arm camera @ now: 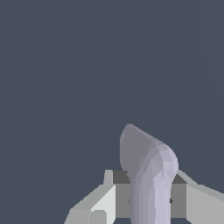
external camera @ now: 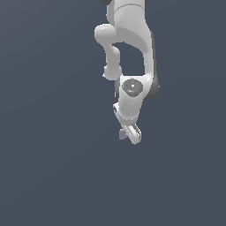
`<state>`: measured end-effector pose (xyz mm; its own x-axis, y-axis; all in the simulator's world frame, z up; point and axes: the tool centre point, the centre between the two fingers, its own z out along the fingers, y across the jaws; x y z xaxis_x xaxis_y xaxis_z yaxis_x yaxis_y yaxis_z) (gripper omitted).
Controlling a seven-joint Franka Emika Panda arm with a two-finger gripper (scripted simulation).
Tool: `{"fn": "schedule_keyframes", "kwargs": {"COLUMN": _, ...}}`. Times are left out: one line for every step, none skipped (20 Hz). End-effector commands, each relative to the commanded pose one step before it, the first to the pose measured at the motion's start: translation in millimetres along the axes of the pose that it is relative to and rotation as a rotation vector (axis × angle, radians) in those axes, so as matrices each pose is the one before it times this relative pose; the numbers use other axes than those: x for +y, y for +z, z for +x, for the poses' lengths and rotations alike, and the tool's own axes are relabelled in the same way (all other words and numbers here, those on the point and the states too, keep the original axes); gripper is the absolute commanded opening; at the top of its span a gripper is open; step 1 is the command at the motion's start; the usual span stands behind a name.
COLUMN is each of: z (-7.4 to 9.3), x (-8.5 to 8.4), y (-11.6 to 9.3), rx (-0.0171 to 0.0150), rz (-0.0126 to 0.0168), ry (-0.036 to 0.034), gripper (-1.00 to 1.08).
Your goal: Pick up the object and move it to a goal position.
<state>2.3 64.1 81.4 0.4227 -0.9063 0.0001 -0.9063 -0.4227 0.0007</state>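
In the wrist view we see the block (arm camera: pixel 148 175) closest of all, rising between the two grey-white fingers (arm camera: pixel 98 205) of the gripper (arm camera: pixel 148 201), which sit flush against its sides; the gripper is clamped on the block. This close view gives us what the exterior one cannot: the block's pale lavender-grey, matte surface, its rounded edges faceted into soft bands of shade, and a slanted end face that catches less light than the long side. It is narrower than the gripper body behind it. Beyond it we see only an even slate-blue ground.

The exterior view gives us what the wrist camera cannot: the whole glossy white arm (external camera: pixel 128 48) hanging down from the top of the picture, its wrist joint turned toward us, and the gripper (external camera: pixel 132 132) at its low end. There the block (external camera: pixel 123 133) is only a small lavender sliver poking out on the exterior view's left of the fingers. We cannot tell from either view whether it rests on a surface or hangs free
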Motion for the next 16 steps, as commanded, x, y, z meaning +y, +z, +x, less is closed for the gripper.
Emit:
{"fn": "schedule_keyframes", "kwargs": {"z": 0.06, "x": -0.20, "y": 0.06, "rx": 0.00014, "rz": 0.00047, "ry": 0.00002, "gripper": -1.00}}
{"fn": "schedule_keyframes", "kwargs": {"z": 0.00, "x": 0.00, "y": 0.00, "rx": 0.00000, "rz": 0.00000, "ry": 0.00000, "gripper": -1.00}}
{"fn": "schedule_keyframes", "kwargs": {"z": 0.00, "x": 0.00, "y": 0.00, "rx": 0.00000, "rz": 0.00000, "ry": 0.00000, "gripper": -1.00}}
{"fn": "schedule_keyframes", "kwargs": {"z": 0.00, "x": 0.00, "y": 0.00, "rx": 0.00000, "rz": 0.00000, "ry": 0.00000, "gripper": -1.00}}
{"fn": "schedule_keyframes", "kwargs": {"z": 0.00, "x": 0.00, "y": 0.00, "rx": 0.00000, "rz": 0.00000, "ry": 0.00000, "gripper": -1.00}}
{"fn": "schedule_keyframes", "kwargs": {"z": 0.00, "x": 0.00, "y": 0.00, "rx": 0.00000, "rz": 0.00000, "ry": 0.00000, "gripper": -1.00}}
{"fn": "schedule_keyframes", "kwargs": {"z": -0.03, "x": 0.07, "y": -0.11, "rx": 0.00000, "rz": 0.00000, "ry": 0.00000, "gripper": -1.00}}
{"fn": "schedule_keyframes", "kwargs": {"z": 0.37, "x": 0.04, "y": 0.05, "rx": 0.00000, "rz": 0.00000, "ry": 0.00000, "gripper": -1.00}}
{"fn": "schedule_keyframes", "kwargs": {"z": 0.34, "x": -0.01, "y": -0.86, "rx": -0.00005, "rz": 0.00174, "ry": -0.00132, "gripper": -1.00}}
{"fn": "schedule_keyframes", "kwargs": {"z": 0.83, "x": 0.03, "y": -1.10, "rx": 0.00039, "rz": 0.00216, "ry": -0.00168, "gripper": -1.00}}
{"fn": "schedule_keyframes", "kwargs": {"z": 1.20, "x": 0.05, "y": -1.50, "rx": 0.00054, "rz": 0.00295, "ry": -0.00230, "gripper": -1.00}}
{"fn": "schedule_keyframes", "kwargs": {"z": 1.52, "x": 0.06, "y": -1.94, "rx": 0.00070, "rz": 0.00381, "ry": -0.00297, "gripper": -1.00}}
{"fn": "schedule_keyframes", "kwargs": {"z": 1.85, "x": 0.08, "y": -2.35, "rx": 0.00085, "rz": 0.00462, "ry": -0.00360, "gripper": -1.00}}
{"fn": "schedule_keyframes", "kwargs": {"z": 2.18, "x": 0.09, "y": -2.76, "rx": 0.00099, "rz": 0.00543, "ry": -0.00423, "gripper": -1.00}}
{"fn": "schedule_keyframes", "kwargs": {"z": 2.49, "x": 0.11, "y": -3.16, "rx": 0.00114, "rz": 0.00622, "ry": -0.00484, "gripper": -1.00}}
{"fn": "schedule_keyframes", "kwargs": {"z": 2.79, "x": 0.12, "y": -3.57, "rx": 0.00128, "rz": 0.00701, "ry": -0.00546, "gripper": -1.00}}
